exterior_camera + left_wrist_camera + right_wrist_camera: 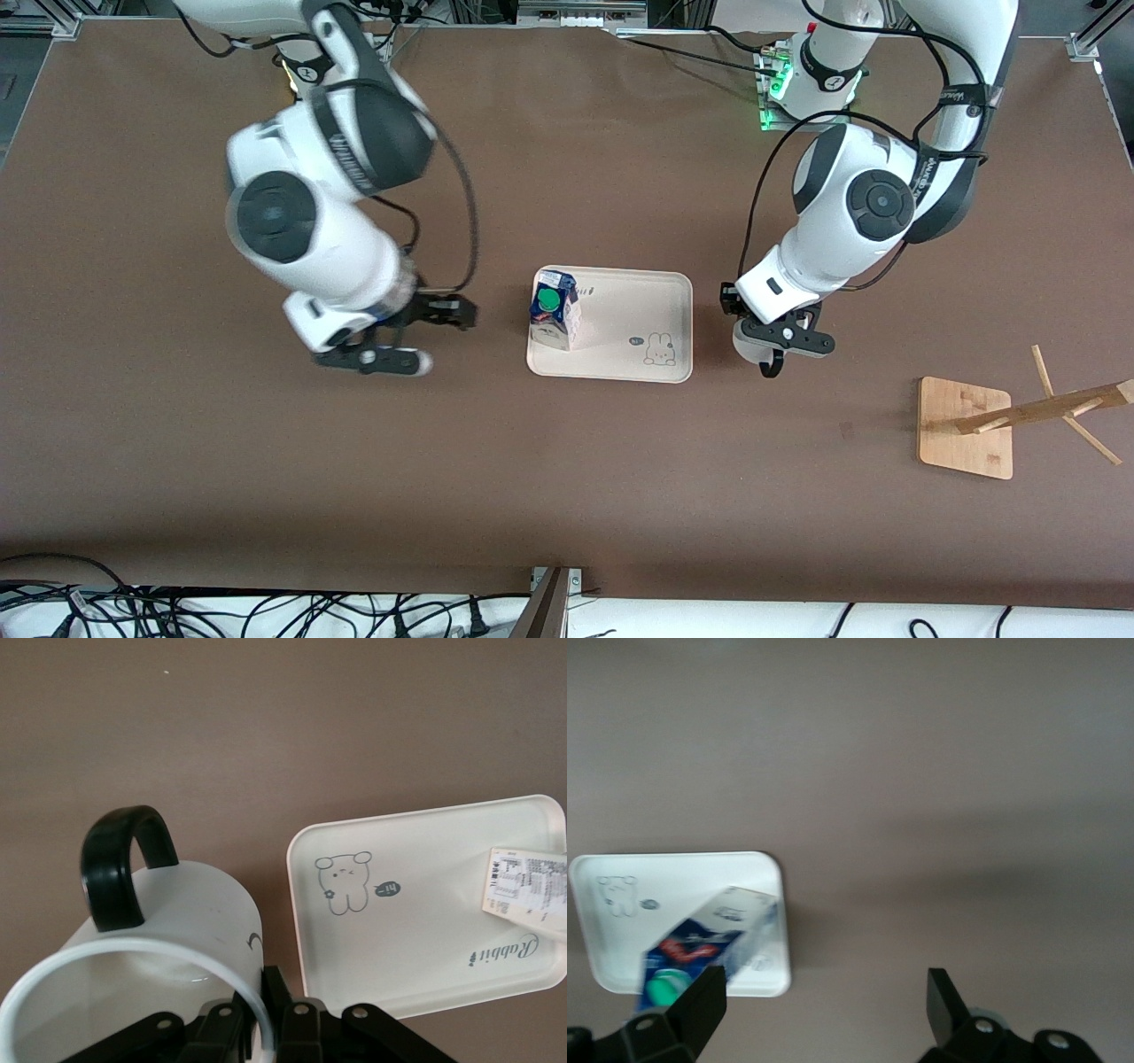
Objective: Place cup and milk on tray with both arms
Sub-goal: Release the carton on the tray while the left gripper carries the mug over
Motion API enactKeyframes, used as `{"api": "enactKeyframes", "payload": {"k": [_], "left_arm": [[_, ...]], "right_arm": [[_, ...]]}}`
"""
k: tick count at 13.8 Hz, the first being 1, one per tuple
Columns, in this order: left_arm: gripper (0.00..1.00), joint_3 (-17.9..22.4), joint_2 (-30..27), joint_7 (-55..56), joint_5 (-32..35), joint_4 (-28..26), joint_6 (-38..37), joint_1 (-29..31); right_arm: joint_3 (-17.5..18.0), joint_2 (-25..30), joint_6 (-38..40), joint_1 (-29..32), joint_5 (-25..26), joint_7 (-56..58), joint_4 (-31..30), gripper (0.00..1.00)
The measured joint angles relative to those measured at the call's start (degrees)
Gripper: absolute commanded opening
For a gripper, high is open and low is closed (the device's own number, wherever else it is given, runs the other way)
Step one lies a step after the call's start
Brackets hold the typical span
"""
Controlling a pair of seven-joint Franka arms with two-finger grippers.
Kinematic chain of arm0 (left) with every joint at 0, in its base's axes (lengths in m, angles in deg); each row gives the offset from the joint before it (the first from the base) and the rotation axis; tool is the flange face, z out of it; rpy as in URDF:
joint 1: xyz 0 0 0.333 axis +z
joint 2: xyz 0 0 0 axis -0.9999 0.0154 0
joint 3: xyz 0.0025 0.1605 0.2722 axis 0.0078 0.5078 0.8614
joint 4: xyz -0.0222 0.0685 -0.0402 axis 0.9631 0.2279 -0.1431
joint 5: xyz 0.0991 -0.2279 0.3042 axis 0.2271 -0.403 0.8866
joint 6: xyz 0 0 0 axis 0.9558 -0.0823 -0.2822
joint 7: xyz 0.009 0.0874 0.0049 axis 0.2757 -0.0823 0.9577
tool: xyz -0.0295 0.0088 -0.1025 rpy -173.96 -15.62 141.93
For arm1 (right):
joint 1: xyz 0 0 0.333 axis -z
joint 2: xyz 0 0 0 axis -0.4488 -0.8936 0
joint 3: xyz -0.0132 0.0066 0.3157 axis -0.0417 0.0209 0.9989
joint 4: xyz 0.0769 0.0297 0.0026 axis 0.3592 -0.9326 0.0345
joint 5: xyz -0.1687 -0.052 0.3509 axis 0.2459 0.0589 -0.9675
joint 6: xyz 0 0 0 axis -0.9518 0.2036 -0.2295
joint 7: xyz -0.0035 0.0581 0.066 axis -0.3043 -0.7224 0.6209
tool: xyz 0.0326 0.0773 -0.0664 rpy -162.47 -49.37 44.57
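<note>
We saw the milk (555, 310) standing on the tray (631, 315). The left gripper (772, 347) clasped the cup (151, 957) just beside the tray; the right gripper (416, 337), fingers spread, hung over bare table (567, 496).

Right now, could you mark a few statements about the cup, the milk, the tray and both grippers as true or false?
1. The milk stands on the tray. True.
2. The cup already sits on the tray. False: the left gripper holds it above the table beside the tray, toward the left arm's end.
3. The right gripper grips the milk. False: it is open and empty, off the tray.
4. The wooden rack lies toward the left arm's end of the table. True.
</note>
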Motion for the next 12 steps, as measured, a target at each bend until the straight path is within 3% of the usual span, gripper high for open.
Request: {"api": "enactKeyframes", "payload": {"k": [4,7,12], "left_arm": [[0.00,-0.1,2.7,0.5,0.0,4.0,-3.1,-3.3],[0.00,-0.1,5.9,-3.9,0.5,11.4,-10.7,-4.5],[0.00,-0.1,8.7,-12.8,0.6,13.3,-11.7,-5.0]], "right_arm": [[-4.1,5.7,5.8,2.8,0.0,8.5,-1.5,1.00],[-6.3,14.5,6.2,2.7,0.1,12.3,-10.5,1.00],[-8.6,23.8,5.7,3.5,2.3,19.4,-21.8,1.00]]}}
